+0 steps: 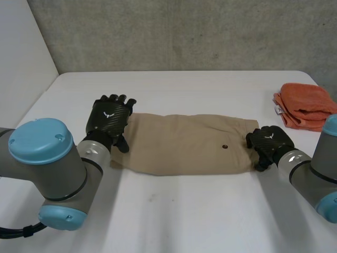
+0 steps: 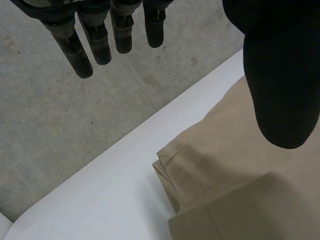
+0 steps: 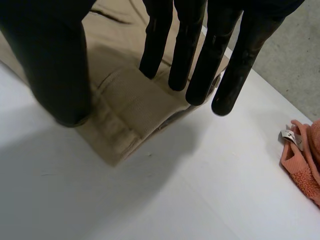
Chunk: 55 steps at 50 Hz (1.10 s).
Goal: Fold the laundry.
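Lying flat on the white table (image 1: 174, 216), the folded beige garment (image 1: 181, 142) spans the gap between both hands. The left hand (image 1: 108, 118) is over one end, fingers (image 2: 85, 55) straight and spread, holding nothing; contact with the cloth cannot be confirmed. The right hand (image 1: 268, 141) is at the opposite end, fingers (image 3: 155, 50) extended with tips on a corner of the cloth, thumb set down beside them, nothing gripped. An orange towel (image 1: 305, 105) lies beyond the right hand, apart from the garment. A grey concrete wall (image 1: 184, 31) backs the table.
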Each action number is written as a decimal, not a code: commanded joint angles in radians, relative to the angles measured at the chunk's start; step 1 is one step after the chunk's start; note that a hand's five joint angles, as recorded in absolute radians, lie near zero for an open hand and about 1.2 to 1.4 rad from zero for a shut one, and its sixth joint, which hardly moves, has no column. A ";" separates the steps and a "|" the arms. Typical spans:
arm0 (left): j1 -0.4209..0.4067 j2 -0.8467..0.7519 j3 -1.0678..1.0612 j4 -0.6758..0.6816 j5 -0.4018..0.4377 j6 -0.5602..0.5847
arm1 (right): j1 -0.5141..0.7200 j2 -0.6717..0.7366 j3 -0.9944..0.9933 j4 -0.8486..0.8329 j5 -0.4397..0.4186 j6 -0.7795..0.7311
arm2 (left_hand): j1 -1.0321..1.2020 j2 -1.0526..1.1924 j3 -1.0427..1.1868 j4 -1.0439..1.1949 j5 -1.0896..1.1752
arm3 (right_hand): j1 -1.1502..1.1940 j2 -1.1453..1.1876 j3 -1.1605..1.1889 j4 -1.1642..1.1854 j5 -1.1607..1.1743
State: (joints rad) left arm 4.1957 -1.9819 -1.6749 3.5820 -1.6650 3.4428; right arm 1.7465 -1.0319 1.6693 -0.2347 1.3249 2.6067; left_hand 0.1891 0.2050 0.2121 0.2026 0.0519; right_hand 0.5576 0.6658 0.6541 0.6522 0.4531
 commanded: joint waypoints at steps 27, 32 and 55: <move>-0.003 0.058 0.001 -0.003 -0.012 0.002 | 0.126 -0.177 -0.198 0.086 0.079 -0.303 | -0.011 -0.027 -0.034 -0.024 -0.048 | 0.839 0.730 0.742 0.744 0.769; -0.002 0.086 0.009 0.000 -0.016 -0.001 | 0.321 -0.149 -0.215 0.044 -0.004 -0.319 | -0.011 -0.027 -0.034 -0.024 -0.048 | 0.839 0.730 0.742 0.744 0.769; -0.124 -0.021 0.260 -0.072 0.008 -0.079 | 0.258 -0.169 -0.278 0.124 -0.085 0.360 | -0.002 -0.018 -0.025 -0.016 -0.039 | -0.383 -0.491 -0.480 -0.478 -0.453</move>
State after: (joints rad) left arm 4.1428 -1.9205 -1.5153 3.5556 -1.6728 3.3701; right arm 2.1321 -1.1243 1.4217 -0.1327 1.2124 2.6289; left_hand 0.1891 0.2050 0.2121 0.2026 0.0519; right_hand 0.2045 0.2242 0.2180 0.2391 0.0713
